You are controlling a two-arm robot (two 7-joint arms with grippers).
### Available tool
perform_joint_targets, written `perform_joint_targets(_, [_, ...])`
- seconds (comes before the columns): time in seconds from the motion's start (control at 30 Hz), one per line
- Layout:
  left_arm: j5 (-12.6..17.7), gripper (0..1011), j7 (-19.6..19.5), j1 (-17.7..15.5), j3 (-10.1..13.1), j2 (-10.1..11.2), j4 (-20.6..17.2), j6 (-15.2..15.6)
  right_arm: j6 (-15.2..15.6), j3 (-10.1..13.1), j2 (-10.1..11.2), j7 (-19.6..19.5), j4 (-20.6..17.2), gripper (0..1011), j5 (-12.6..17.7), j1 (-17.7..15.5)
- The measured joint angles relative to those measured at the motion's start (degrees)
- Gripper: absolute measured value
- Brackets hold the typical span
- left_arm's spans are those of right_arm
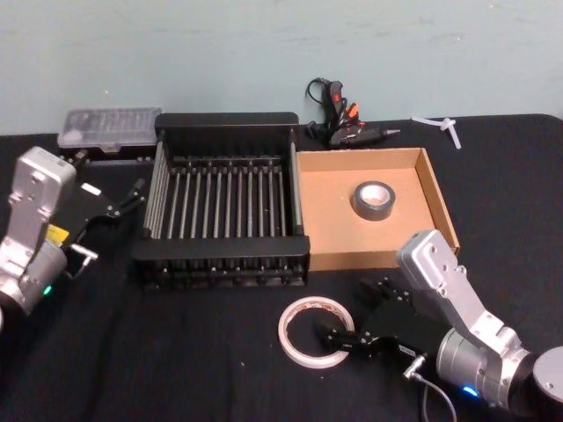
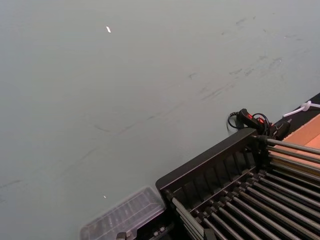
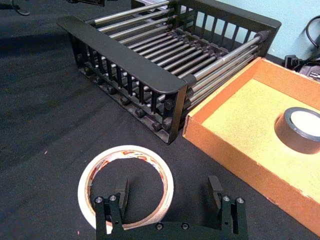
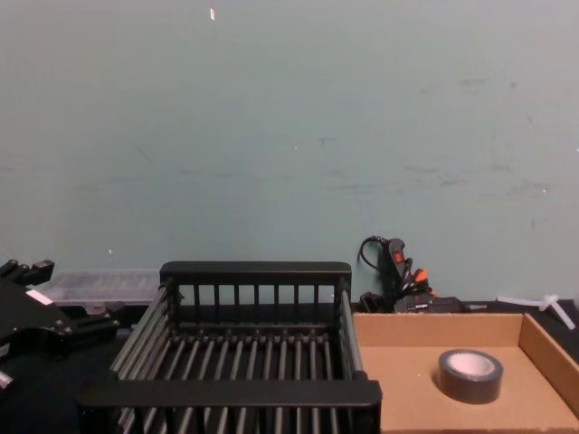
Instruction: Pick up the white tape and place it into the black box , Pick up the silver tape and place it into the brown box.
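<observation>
Silver tape is seen lying flat in the brown box; that half looks done. White tape is left on the table, just in front of the black box, which holds nothing.

Right gripper is spread wide w/ one finger inside the ring, nothing held. Left gripper is parked left of the crate; it's open.

Glue gun is set behind the boxes & clear case left of the crate's far end; the crate's near rim is to be cleared.

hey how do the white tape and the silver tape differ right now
The white tape is a thin, wide ring with red print inside; the silver tape is a smaller, thicker dark grey roll. The white tape lies on the black table by the open right claw; the silver tape sits in the brown box. Both lie flat.
</observation>
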Motion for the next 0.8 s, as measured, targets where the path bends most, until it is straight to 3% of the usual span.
perform_joint_targets(0.8, [0.0,1001,0.0,0.0,0.0,0.0,0.0,0.0,-0.2,-0.4,-2.4,0.6,3.2,1002,-0.8,1.4])
